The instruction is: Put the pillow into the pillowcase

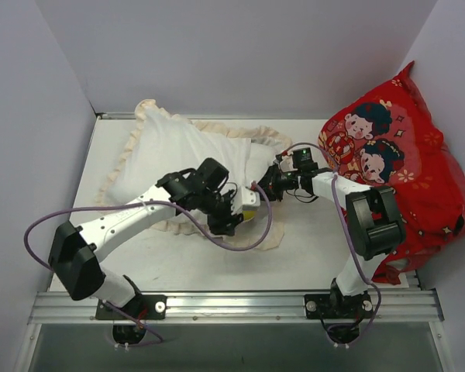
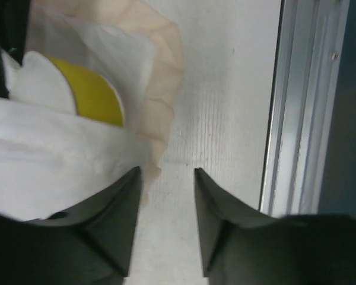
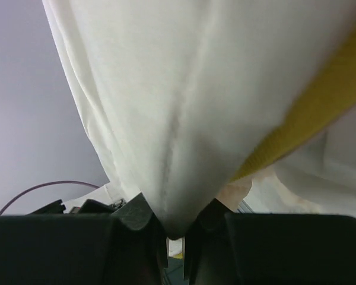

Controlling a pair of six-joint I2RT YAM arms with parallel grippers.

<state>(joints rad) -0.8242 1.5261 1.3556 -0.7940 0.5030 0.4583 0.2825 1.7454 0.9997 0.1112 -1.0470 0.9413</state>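
The pillowcase (image 1: 167, 147), pale with a cream ruffled frill, lies at the table's back left with its mouth toward the middle. The white pillow (image 1: 259, 167) fills it, and its end with the yellow strip (image 1: 250, 211) sticks out of the mouth. My right gripper (image 1: 268, 186) is shut on a white corner of the pillow (image 3: 178, 119), with the yellow strip (image 3: 320, 101) beside it. My left gripper (image 1: 231, 223) hangs open and empty over bare table, just in front of the pillow (image 2: 41, 160). The yellow strip (image 2: 95, 95) and the frill (image 2: 163, 89) show ahead of its fingers (image 2: 124, 202).
A large red cushion with cartoon children (image 1: 395, 170) leans at the right wall. The metal rail (image 2: 302, 107) runs along the near table edge. Purple cables (image 1: 248, 244) loop from both arms over the table (image 1: 294, 248).
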